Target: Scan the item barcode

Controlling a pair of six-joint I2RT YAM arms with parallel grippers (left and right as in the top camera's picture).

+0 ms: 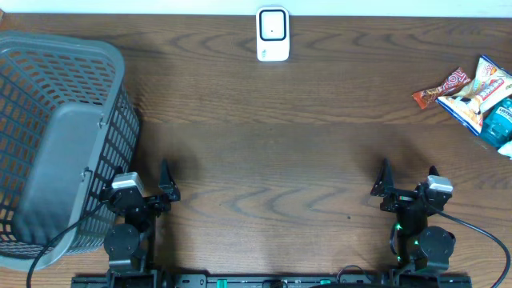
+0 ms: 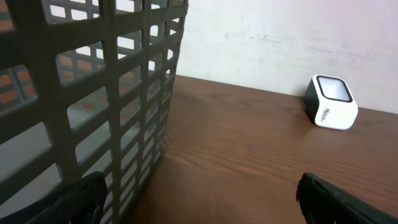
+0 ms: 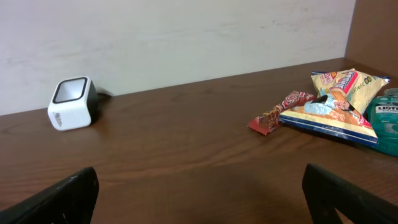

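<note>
Snack items (image 1: 472, 100), a small pile of foil packets: red-brown bar wrapper (image 1: 438, 88) and yellow-and-blue chip bag (image 1: 486, 86), with a teal mouthwash bottle, the last partly cut off by the frame edge. They lie touching one another at 2 o'clock on the dark wood-grain table (image 1: 272, 144), and neither arm is near them. White cube barcode scanner with dark window (image 1: 273, 34) sits at 12 o'clock by the far edge, well apart from the pile. Grey plastic lattice basket (image 1: 120, 120) fills 9 o'clock. Left gripper (image 1: 142, 178) at 7 o'clock, just beside the basket wall, jaws spread wide, nothing between them. Right gripper (image 1: 408, 180) at 5 o'clock, jaws equally wide, holding nothing.
</note>
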